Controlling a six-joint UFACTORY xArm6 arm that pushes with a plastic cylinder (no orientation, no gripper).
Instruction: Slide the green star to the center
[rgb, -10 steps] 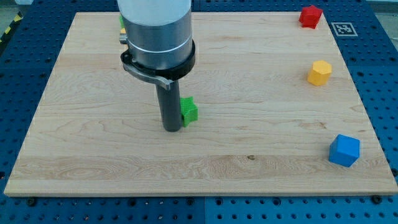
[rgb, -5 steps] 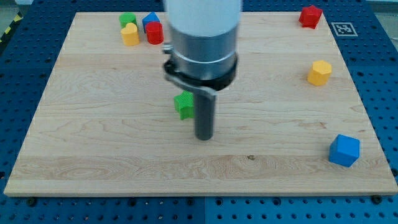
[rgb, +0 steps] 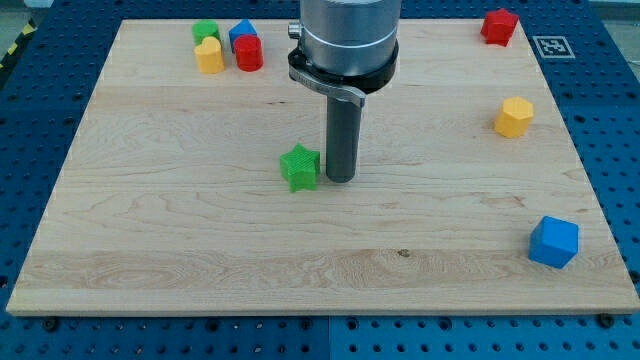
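The green star (rgb: 300, 167) lies on the wooden board (rgb: 150, 220), a little left of the board's middle. My tip (rgb: 340, 179) stands on the board right beside the star, on its right side, touching or nearly touching it. The dark rod rises from the tip to the grey arm body at the view's top.
A cluster sits at the top left: a green block (rgb: 206, 32), a yellow block (rgb: 209, 56), a blue block (rgb: 241, 34) and a red block (rgb: 249, 53). A red block (rgb: 498, 26) is at the top right, a yellow hexagonal block (rgb: 514, 117) at the right, a blue cube (rgb: 553, 242) at the bottom right.
My tip moved from the star's left side, round below it, to its right side. The star has shifted slightly to the left and up.
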